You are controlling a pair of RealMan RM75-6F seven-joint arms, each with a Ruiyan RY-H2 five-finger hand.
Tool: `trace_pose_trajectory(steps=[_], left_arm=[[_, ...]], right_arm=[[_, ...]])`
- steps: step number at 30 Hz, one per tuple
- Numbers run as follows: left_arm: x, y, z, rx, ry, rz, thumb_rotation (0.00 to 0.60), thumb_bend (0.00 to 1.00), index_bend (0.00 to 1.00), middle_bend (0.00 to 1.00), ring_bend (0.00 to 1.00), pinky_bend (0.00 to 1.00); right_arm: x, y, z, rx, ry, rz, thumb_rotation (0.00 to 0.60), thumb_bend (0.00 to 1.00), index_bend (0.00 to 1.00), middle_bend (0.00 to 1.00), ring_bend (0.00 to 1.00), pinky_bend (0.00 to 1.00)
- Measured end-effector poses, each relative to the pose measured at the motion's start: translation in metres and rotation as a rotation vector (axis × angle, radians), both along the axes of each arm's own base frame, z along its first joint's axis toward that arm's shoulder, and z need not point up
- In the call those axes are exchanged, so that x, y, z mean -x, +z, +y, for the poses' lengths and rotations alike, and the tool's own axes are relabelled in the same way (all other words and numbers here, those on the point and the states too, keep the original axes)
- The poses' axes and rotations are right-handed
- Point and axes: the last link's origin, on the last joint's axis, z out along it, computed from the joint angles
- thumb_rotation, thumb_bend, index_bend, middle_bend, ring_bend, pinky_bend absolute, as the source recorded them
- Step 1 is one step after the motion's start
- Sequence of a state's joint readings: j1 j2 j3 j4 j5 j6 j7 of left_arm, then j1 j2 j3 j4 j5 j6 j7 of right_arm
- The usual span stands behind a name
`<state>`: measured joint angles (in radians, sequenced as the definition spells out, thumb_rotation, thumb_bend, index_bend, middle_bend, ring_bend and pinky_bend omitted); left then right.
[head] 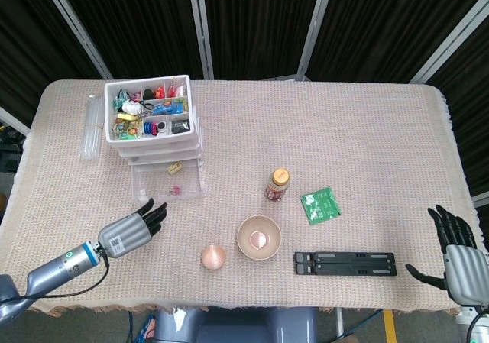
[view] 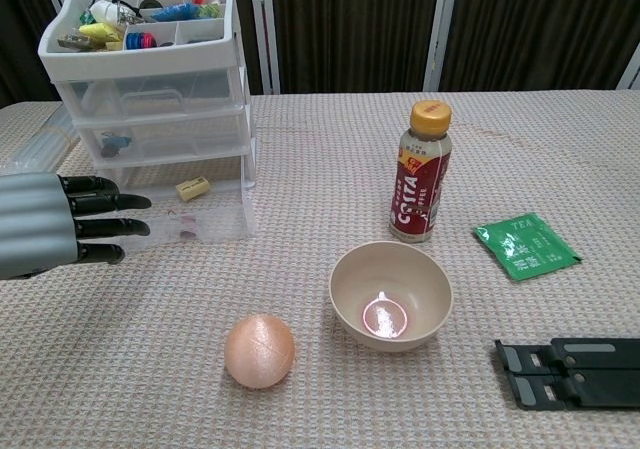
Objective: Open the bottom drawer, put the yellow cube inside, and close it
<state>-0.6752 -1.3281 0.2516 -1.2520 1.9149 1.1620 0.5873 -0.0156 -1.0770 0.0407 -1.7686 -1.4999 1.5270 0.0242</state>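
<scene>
At far left on the worktop (head: 367,121): a clear tube (head: 91,131) lying beside a white drawer unit (view: 150,89). Top tray of the unit holds mixed small items. Bottom drawer (view: 190,214) stands pulled out toward the front, clear-walled. Yellow cube (view: 192,188) lies inside that drawer near its back, a small pale-yellow block, tilted, with a small pink item just in front of it.

Left hand (view: 60,221): grey back, black fingers (view: 105,203) partly bent and slightly apart, holding nothing; fingertips point at the drawer front, near it, contact not visible.

Centre front: a peach-coloured ball (view: 259,351), then a beige bowl (view: 390,295) just right of it, apart. Behind the bowl, an upright bottle (view: 421,171) with orange cap and red label.

Right of the bottle: a flat green tea packet (view: 525,245). Near the front edge, a black folded stand (head: 345,263) lying flat.

Far right, at the worktop corner: right hand (head: 458,255), fingers spread upward, holding nothing, clear of all items.
</scene>
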Motion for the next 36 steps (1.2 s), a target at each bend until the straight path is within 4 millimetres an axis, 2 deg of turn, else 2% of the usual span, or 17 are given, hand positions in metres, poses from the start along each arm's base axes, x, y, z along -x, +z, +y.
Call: trace_pose_trajectory(steps=[6,13,28,36], left_arm=[[0.002,-0.010,0.008,0.032,-0.030,0.103,0.600,1.00,0.34,0.15,0.06,0.19],[-0.005,-0.023,0.021,0.047,-0.036,0.132,0.600,1.00,0.34,0.14,0.06,0.19],[-0.006,-0.037,0.020,0.070,0.009,0.119,0.600,1.00,0.33,0.13,0.05,0.19],[-0.004,-0.039,0.028,0.042,0.050,0.116,0.600,1.00,0.33,0.13,0.05,0.19]], right_arm=[[0.000,0.000,0.000,-0.001,0.001,-0.002,0.600,0.00,0.05,0.00,0.00,0.00],[0.000,0.000,0.000,-0.001,0.000,-0.002,0.600,0.00,0.05,0.00,0.00,0.00],[0.000,0.000,0.000,0.000,0.001,-0.007,0.600,0.00,0.05,0.00,0.00,0.00],[-0.001,0.000,0.000,0.001,0.001,-0.009,0.600,0.00,0.05,0.00,0.00,0.00]])
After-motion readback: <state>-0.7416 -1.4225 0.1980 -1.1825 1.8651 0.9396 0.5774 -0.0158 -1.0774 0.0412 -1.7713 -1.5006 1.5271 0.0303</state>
